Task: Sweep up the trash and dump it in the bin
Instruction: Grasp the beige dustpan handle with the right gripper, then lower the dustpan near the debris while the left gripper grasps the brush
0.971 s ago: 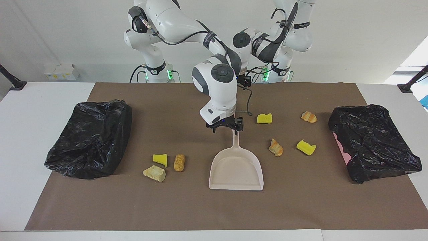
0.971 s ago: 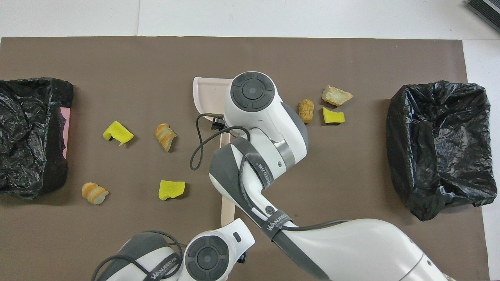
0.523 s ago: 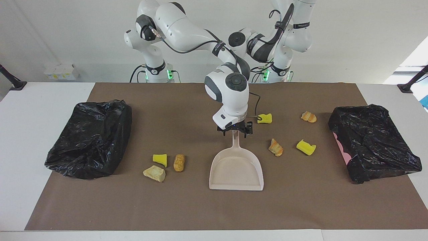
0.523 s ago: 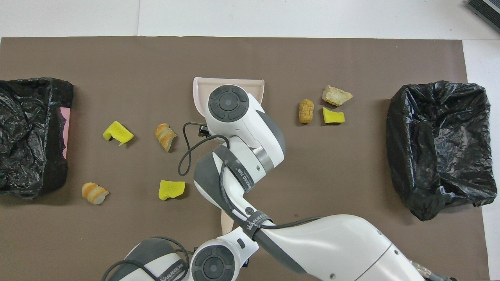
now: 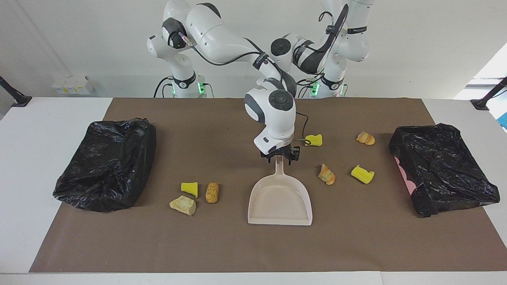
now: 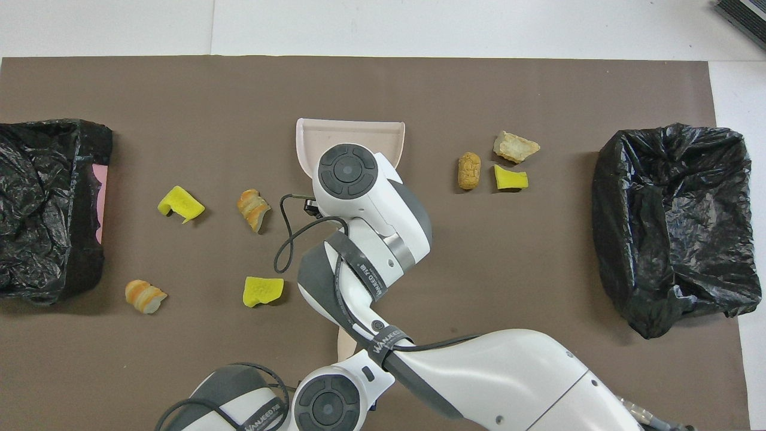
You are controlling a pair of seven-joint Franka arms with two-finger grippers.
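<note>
The beige dustpan lies flat mid-table with its handle toward the robots; its rim shows in the overhead view. My right gripper is low over the handle's end, open, a finger on each side. Trash lies on both sides of the pan. A yellow sponge, a brown lump and a tan lump lie toward the right arm's end. Two yellow sponges and two bread pieces lie toward the left arm's end. My left arm has closed its gripper on the beige strip between the arms.
Two bins lined with black bags stand at the table's ends. A brown mat covers the table. A beige strip shows between the arms in the overhead view; what it is I cannot tell.
My right gripper has moved toward the left arm's end of the table and come down over the dustpan's handle. The trash, the dustpan and the bins have not moved.
</note>
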